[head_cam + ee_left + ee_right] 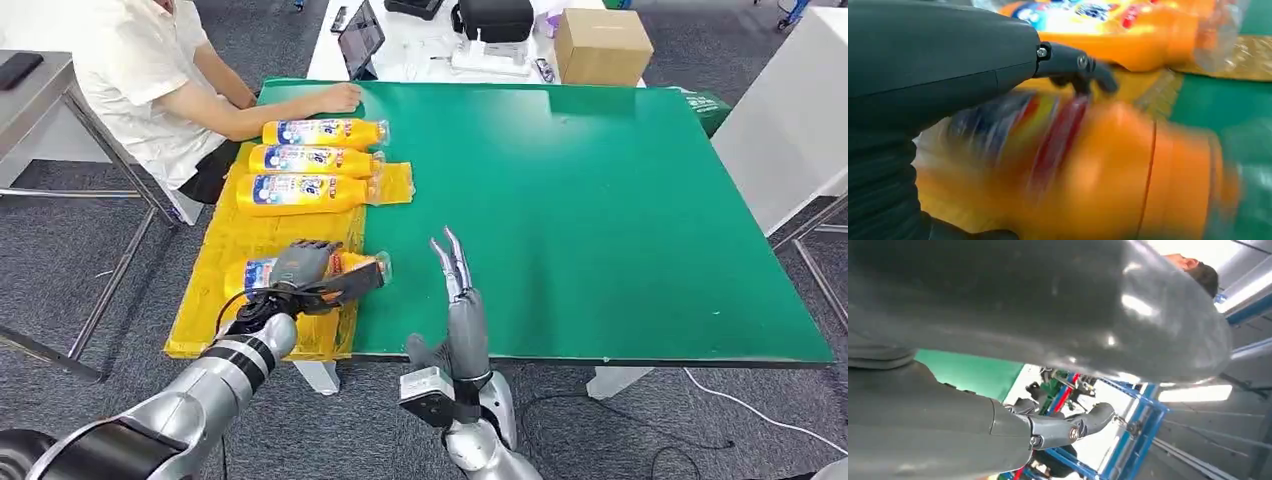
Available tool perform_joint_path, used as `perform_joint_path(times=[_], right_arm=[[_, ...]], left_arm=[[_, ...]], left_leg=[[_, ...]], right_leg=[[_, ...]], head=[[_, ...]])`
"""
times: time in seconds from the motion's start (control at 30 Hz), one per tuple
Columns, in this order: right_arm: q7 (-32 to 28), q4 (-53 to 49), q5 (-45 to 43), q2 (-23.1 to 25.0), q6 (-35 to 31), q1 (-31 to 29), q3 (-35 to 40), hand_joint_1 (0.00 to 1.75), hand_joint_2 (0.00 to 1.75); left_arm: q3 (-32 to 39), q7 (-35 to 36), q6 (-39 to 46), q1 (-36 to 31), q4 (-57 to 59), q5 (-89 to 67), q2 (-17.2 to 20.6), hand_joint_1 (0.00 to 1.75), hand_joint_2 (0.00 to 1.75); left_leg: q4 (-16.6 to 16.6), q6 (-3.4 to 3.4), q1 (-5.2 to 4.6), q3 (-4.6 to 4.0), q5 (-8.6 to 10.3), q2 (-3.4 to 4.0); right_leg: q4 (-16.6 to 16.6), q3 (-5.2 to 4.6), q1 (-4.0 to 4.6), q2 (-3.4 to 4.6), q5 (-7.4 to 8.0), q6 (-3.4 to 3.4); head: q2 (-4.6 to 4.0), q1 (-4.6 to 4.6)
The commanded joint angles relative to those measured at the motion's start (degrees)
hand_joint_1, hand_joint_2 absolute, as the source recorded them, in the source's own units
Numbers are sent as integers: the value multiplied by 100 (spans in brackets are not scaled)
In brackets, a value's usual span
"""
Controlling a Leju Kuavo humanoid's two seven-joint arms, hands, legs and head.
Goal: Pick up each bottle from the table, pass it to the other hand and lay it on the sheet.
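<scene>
1. While a person [150,80] sits at the far left corner with a hand on the green table [620,220], I start at my left side, where the yellow sheet [215,250] covers the table's left edge.
2. On the sheet's far part, three bottles [320,160] lie side by side, long axes running left to right, caps toward the green.
3. My left hand [305,268] wraps over a fourth bottle [250,275] on the near part of the sheet; my fingers [1083,67] curl across its label and are letting go of it.
4. That bottle lies the same way as the others, cap [382,264] to the right, reaching just over the sheet's edge onto the green.
5. I cannot tell whether it rests on the sheet or hangs just above it; my wrist camera shows it blurred.
6. As I judge it, what matters next is that its long axis is parallel to its neighbours and its body is over the sheet, so letting go should suffice.
7. To the right, my right hand [455,268] stands upright over the near table edge, fingers straight and slightly apart, holding nothing, near the cap but clear of it.
</scene>
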Motion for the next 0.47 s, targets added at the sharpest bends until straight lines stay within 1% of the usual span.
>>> perform_joint_path(times=[0.03, 0.13, 0.17, 0.2, 0.23, 0.3, 0.33, 0.37, 0.4, 0.43, 0.47], right_arm=[[-18, 325, -113, -294, -4, -233, 137, 0, 0], [-18, 325, -113, -294, -4, -233, 137, 0, 0], [-18, 336, -117, -314, -54, -250, 171, 0, 0], [-18, 341, -158, -332, -115, -262, 174, 0, 0], [-18, 345, -156, -354, -163, -273, 164, 0, 0], [-18, 319, -170, -363, -164, -263, 119, 0, 0], [-18, 319, -170, -363, -164, -263, 119, 0, 0], [-18, 319, -170, -363, -164, -263, 119, 0, 0], [-18, 319, -170, -363, -164, -263, 119, 0, 0], [-18, 319, -170, -363, -164, -263, 119, 0, 0], [-18, 295, -137, -361, -164, -240, 80, 0, 0]], left_arm=[[-367, -367, -536, -165, 255, 93, -149, 0, 175], [-367, -367, -536, -165, 255, 93, -149, 0, 175], [-366, -490, -686, -154, 236, 196, -151, 0, 175], [-368, -599, -734, -132, 198, 291, -172, 0, 175], [-358, -686, -716, -93, 140, 374, -200, 0, 175], [-403, -728, -593, -36, 60, 393, -216, 0, 175], [-403, -728, -593, -36, 60, 393, -216, 0, 175], [-403, -728, -593, -36, 60, 393, -216, 0, 175], [-403, -728, -593, -36, 60, 393, -216, 0, 175], [-403, -728, -593, -36, 60, 393, -216, 0, 175], [-434, -770, -375, 49, -78, 397, -219, 0, 175]], left_leg=[[-3, 12, 0, 23, -10, 2], [-4, 9, -1, 18, -9, 3], [-4, 11, 2, 25, -12, 6], [-3, 9, 1, 15, -9, 8], [-4, 11, 0, 23, -12, 12], [-4, 7, 1, 7, -6, 6], [-7, 14, 3, 34, -13, 10], [-4, 9, -1, 10, -7, 3], [-4, 12, 0, 19, -11, 7], [-2, 10, -1, 11, -9, 9], [-2, 7, 0, 3, -7, 10]], right_leg=[[-9, 28, 5, -8, -9, -13], [-6, 21, 4, -5, -7, -13], [-8, 30, 8, -4, -9, -18], [-7, 17, 6, 1, -4, -14], [-6, 24, 6, 2, -6, -19], [-7, 8, 4, -1, -2, -10], [-12, 36, 11, -4, -7, -24], [-7, 11, 3, -4, -4, -11], [-9, 21, 6, -2, -6, -15], [-6, 11, 3, 2, -4, -11], [-5, 3, 3, 4, -1, -7]], head=[[0, 0], [0, 2], [0, 2], [0, 2], [0, 0], [0, 2], [0, 0], [0, 0], [0, 2], [0, 2], [0, 2]])
